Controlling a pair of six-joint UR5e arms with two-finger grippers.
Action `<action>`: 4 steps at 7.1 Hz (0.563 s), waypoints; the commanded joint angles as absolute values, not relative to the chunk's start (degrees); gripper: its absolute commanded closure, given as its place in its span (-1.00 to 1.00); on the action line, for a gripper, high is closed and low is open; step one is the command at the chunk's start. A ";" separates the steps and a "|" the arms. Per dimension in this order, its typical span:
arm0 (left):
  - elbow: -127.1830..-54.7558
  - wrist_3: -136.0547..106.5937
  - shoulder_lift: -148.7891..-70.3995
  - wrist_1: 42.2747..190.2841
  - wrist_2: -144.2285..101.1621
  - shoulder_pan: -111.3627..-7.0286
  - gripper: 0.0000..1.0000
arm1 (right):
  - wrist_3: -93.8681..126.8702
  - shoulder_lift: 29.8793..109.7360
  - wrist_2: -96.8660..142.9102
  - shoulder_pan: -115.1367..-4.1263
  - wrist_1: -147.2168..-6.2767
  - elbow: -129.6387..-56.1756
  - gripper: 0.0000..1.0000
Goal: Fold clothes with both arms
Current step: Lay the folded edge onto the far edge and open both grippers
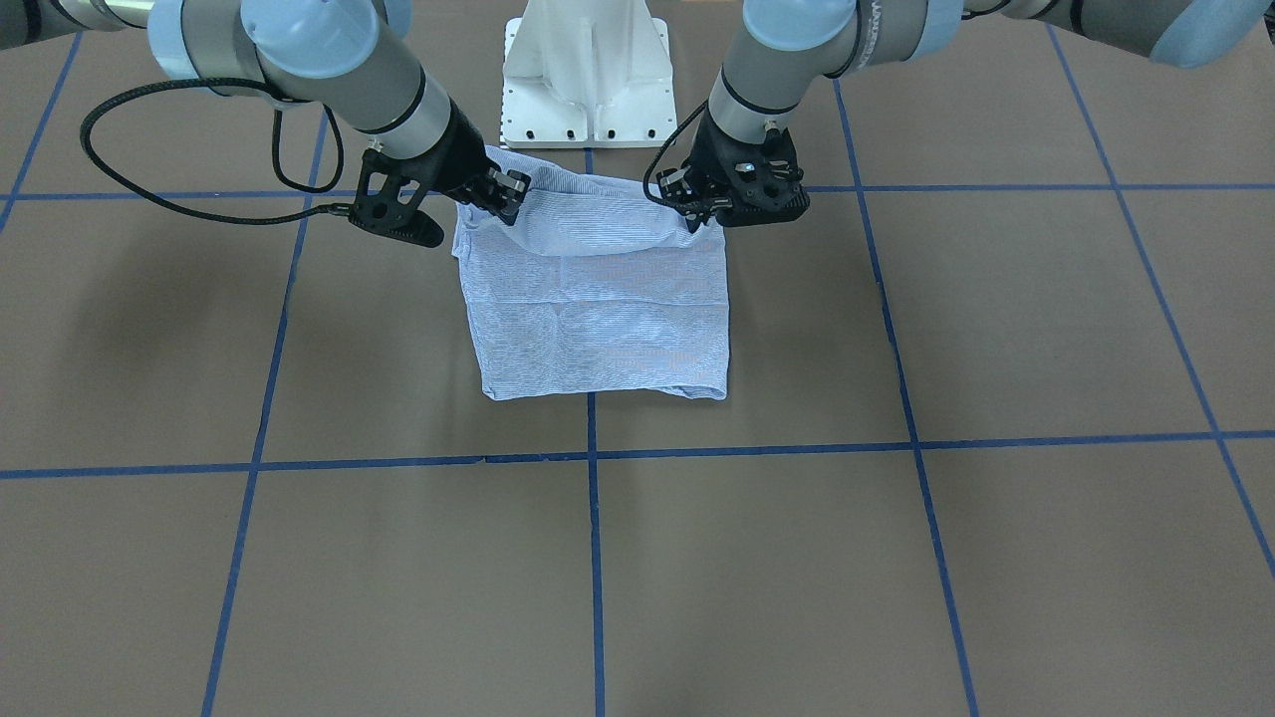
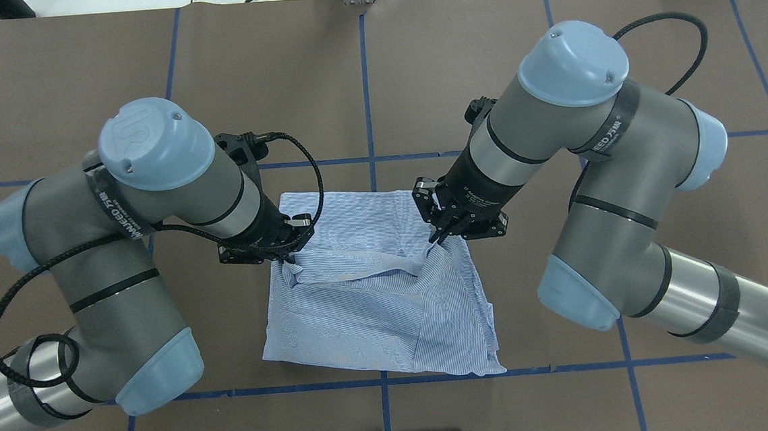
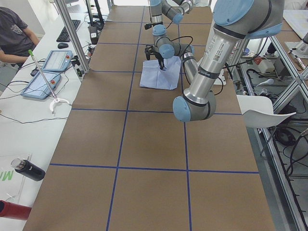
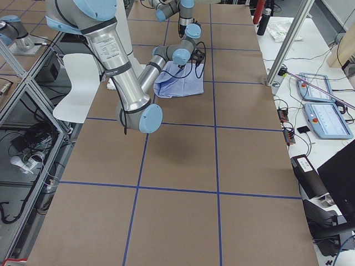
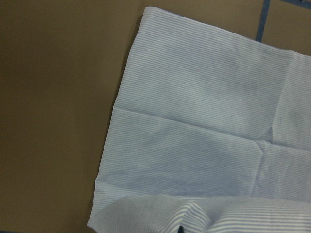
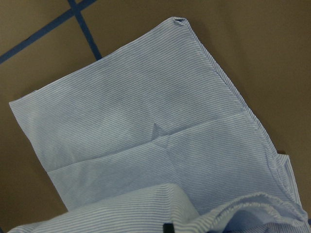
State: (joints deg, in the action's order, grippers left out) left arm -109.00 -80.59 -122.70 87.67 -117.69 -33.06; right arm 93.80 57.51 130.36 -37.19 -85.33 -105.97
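Blue shirt (image 2: 377, 310), one; arms (image 2: 180, 203), two.

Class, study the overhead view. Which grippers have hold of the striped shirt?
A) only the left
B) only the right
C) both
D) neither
C: the left gripper and the right gripper each have their jaws pinched on a lifted bunch of the shirt.

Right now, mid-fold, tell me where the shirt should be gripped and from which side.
Grip the shirt at the two ends of its raised edge, one per tool, where the left tool and right tool pinch it, each coming from above on its own side. There the cloth stands up bunched and pinchable; the far half lies flat on the table.
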 commanded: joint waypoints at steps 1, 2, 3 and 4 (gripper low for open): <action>-104.70 -80.25 -123.22 92.26 -117.69 -35.06 1.00 | 93.08 55.99 130.34 -38.92 -85.17 -101.27 1.00; -102.42 -80.16 -124.53 93.59 -117.69 -36.03 1.00 | 91.95 55.90 130.34 -39.63 -85.17 -99.94 1.00; -100.22 -80.16 -126.19 93.86 -117.69 -36.47 1.00 | 91.76 54.85 130.34 -40.16 -85.08 -97.50 1.00; -99.24 -80.16 -126.38 94.39 -117.69 -36.65 1.00 | 91.76 53.63 130.34 -40.17 -85.08 -95.12 1.00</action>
